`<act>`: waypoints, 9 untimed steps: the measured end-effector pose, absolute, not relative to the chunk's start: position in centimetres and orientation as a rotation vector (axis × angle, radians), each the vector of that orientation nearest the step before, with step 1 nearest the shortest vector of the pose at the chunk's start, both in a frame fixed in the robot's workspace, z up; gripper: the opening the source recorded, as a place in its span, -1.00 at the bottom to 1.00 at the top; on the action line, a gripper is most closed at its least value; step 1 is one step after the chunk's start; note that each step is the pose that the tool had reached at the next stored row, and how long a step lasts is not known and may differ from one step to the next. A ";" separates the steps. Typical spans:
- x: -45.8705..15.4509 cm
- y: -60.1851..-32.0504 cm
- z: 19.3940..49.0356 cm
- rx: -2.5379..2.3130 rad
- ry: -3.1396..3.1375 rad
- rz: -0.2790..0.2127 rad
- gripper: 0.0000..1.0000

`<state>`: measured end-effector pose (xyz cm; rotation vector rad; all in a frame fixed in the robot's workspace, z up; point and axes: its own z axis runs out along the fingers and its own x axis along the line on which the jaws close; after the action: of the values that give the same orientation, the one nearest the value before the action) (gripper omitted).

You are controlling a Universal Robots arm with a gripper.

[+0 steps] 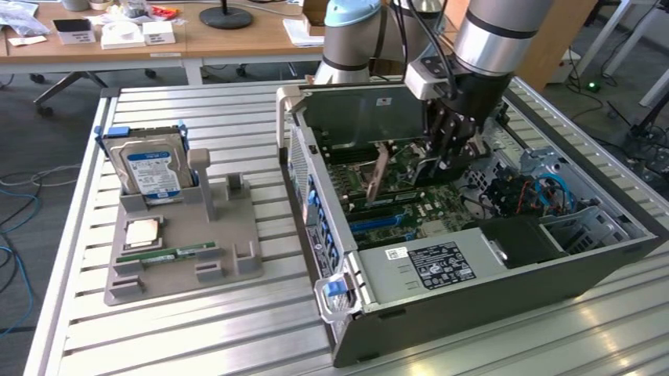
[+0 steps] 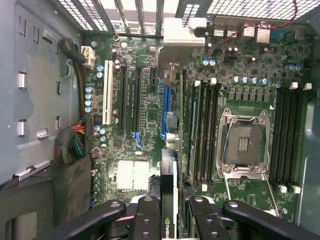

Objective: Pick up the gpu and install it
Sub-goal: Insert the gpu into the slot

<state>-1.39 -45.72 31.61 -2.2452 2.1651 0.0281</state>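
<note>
My claw is letting go of the gpu, a finger on each side near its top edge. It's edge-down w/ the thin side toward my wrist cam. I held it upright like that b/c the contact edge has to drop straight into a slot, not go in at a slant.

Just past the card & in line w/ it runs the blue slot, w/ black slots beside it. Can't tell if the card's lower edge touches the blue one yet.

Around them is the motherboard, chip socket off to one side betw. rows of memory slots.

The board lies flat in the PC case, which rests on its side, open face up, toward the exterior view's right edge of the bench. That's why I reach in from above.

Further off, near the exterior view's left edge of the bench, the gray tray keeps the other parts in their own cradles. The hard drive stands at its far end and the memory stick lies toward the near end.
</note>
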 end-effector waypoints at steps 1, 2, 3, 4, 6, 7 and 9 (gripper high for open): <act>-1.4 -45.7 31.5 -2.245 2.165 0.028 -0.47; -1.5 -45.7 31.4 -2.245 2.165 0.028 -0.47; -1.6 -45.7 31.4 -2.245 2.165 0.028 -0.47; -1.7 -45.7 31.3 -2.245 2.165 0.028 -0.47; -1.8 -45.7 31.2 -2.245 2.165 0.028 -0.47; -1.9 -45.7 31.1 -2.244 2.166 0.028 -0.47; -1.9 -45.7 31.1 -2.239 2.171 0.028 -0.47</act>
<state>-1.86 -45.72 31.08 -2.2393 2.1710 0.0276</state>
